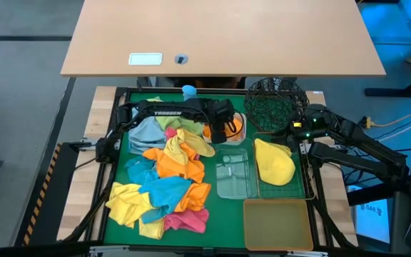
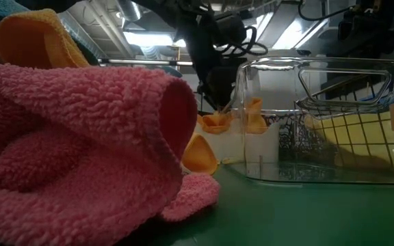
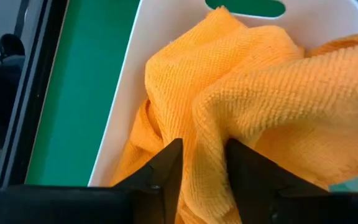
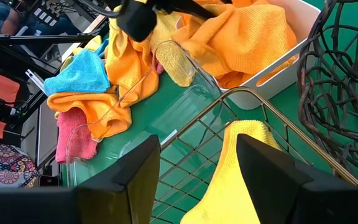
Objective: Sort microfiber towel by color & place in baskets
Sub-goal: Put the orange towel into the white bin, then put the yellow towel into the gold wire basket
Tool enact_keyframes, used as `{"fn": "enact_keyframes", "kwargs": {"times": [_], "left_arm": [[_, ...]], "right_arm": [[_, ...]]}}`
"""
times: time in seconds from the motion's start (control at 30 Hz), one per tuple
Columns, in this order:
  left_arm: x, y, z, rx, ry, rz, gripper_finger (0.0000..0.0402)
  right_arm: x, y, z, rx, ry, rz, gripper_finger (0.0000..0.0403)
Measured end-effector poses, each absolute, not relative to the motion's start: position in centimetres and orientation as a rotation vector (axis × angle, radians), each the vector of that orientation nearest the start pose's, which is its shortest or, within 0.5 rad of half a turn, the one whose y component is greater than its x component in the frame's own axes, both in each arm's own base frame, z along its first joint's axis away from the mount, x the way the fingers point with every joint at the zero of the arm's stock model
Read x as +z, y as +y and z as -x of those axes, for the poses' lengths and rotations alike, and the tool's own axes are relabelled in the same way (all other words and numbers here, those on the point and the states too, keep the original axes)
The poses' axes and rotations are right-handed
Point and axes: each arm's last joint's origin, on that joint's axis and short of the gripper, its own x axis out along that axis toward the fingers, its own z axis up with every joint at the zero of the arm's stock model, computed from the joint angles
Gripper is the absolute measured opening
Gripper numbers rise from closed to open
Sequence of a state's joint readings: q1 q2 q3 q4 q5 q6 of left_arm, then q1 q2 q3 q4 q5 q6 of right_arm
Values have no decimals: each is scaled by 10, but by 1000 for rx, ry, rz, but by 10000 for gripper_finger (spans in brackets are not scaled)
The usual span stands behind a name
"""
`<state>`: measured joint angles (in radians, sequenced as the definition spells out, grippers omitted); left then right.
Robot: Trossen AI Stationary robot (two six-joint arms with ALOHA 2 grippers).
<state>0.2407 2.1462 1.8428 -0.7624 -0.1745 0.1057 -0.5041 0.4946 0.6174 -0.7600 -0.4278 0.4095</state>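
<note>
My left gripper [image 1: 223, 130] reaches over the white tub [image 1: 242, 123] and is opening around an orange towel [image 3: 247, 81] that lies in that tub. My right gripper [image 4: 197, 155] hovers open above the rectangular wire basket [image 1: 300, 187], where a yellow towel [image 1: 273, 163] lies. A pile of yellow, orange, teal, pink and grey-blue towels [image 1: 166, 178] covers the green mat's left half. The clear tub [image 1: 232, 175], the amber tub [image 1: 277, 223] and the black round wire-mesh basket [image 1: 275, 103] hold no towel that I can see. My left gripper has a raised fold [image 3: 207, 134] of the orange towel between its two fingers, coming from above and pointing down into the white tub [image 3: 129, 93]. The rest of the towel lies bunched in the tub, and part of it drapes over the rim [image 2: 214, 123].
A small blue-capped bottle [image 1: 189, 91] stands at the mat's far edge. A pink towel [image 2: 67, 137] lies at the near edge, right before the low camera. A wooden desk [image 1: 220, 36] stands beyond the table.
</note>
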Motion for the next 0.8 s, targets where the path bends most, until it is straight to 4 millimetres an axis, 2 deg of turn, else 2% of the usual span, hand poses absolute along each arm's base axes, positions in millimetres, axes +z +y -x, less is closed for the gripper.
{"fn": "enact_keyframes", "kwargs": {"times": [0.23, 0.53, 0.7, 0.8], "left_arm": [[244, 115, -447, 315, 1105, -59, 159], [282, 113, -440, 305, 1140, -62, 166], [302, 105, -429, 296, 1212, -24, 166], [309, 92, -423, 281, 1233, -21, 166]], "right_arm": [[262, -37, -93, -191, 552, -684, 211], [263, -37, -93, -191, 548, -683, 211], [267, -39, -95, -181, 501, -663, 211], [273, -41, -100, -166, 433, -632, 211]]}}
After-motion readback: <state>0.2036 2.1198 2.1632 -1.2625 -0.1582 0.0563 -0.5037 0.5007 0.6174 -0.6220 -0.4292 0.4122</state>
